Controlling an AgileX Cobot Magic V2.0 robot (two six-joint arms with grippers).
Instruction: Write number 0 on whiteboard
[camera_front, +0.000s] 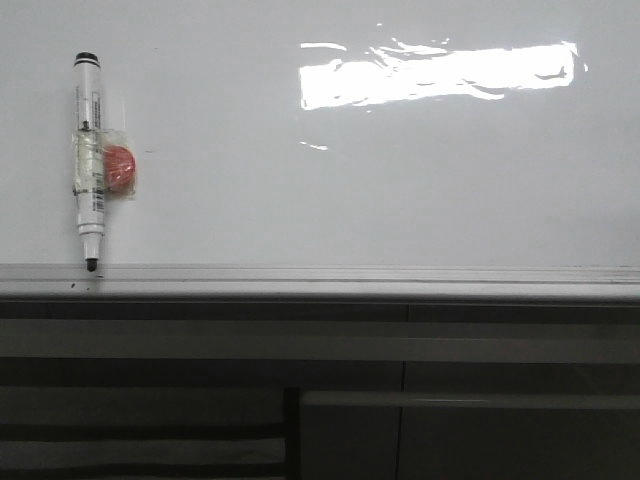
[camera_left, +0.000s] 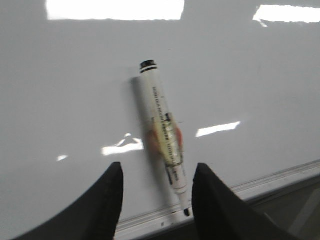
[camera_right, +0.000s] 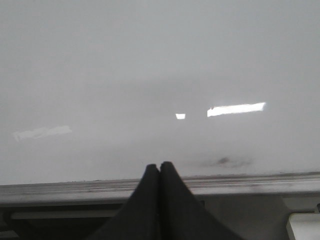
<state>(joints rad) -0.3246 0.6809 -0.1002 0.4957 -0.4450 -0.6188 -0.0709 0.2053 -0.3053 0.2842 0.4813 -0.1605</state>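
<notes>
A: Where does the front view look?
B: Straight at the whiteboard (camera_front: 320, 215); marker (camera_front: 90, 160) at nine o'clock.
A: And the wrists?
B: Both near, facing the board's rail (camera_right: 240, 182). Left wrist shares that marker (camera_left: 165, 135).

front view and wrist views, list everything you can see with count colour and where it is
whiteboard: one, glossy white, fills the upper part of the front view; nothing written on it yet
light glare: one, bright white rectangle, upper right of the board
edge rail: one, silver-grey, along the board's bottom edge
marker: one, white barrel with black ends, upright on the board's left side, tip down at the rail
red piece: one, red, round, fixed to the marker's middle under clear tape
smudge: one, faint dark, just above the rail in the right wrist view
left gripper: one, black, open, fingers either side of the marker's lower end, apart from it
right gripper: one, black, shut, in front of the rail
</notes>
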